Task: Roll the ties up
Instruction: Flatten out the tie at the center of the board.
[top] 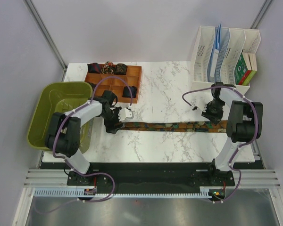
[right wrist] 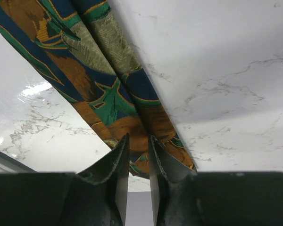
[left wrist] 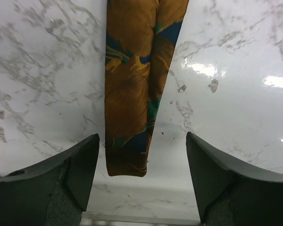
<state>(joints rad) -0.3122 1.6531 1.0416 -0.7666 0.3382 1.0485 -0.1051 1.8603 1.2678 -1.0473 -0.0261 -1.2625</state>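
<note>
The long, narrow necktie of ribbed woven fabric, orange-brown with blue and green patterning, is lying flat as a strip on the white grey-veined marble tabletop, running from one gripper to the other. Its slim, square-cut end is resting between the wide-spread black fingers of the left gripper, touching neither pad, so that gripper is holding nothing. The broader end, lying in two overlapping folds with a bolder leaf-like print, is stretching away just beyond the tips of the right gripper, whose dark tapered fingers are standing only a narrow slit apart; no cloth is showing pinched in the gap. Beyond the left gripper, an orange-brown wooden tray with square compartments is holding small dark rolled ties. To that gripper's outer side an olive-green plastic tub with rounded corners is sitting at the table's edge. Beyond the right gripper, a white slotted plastic file rack is standing upright.
</note>
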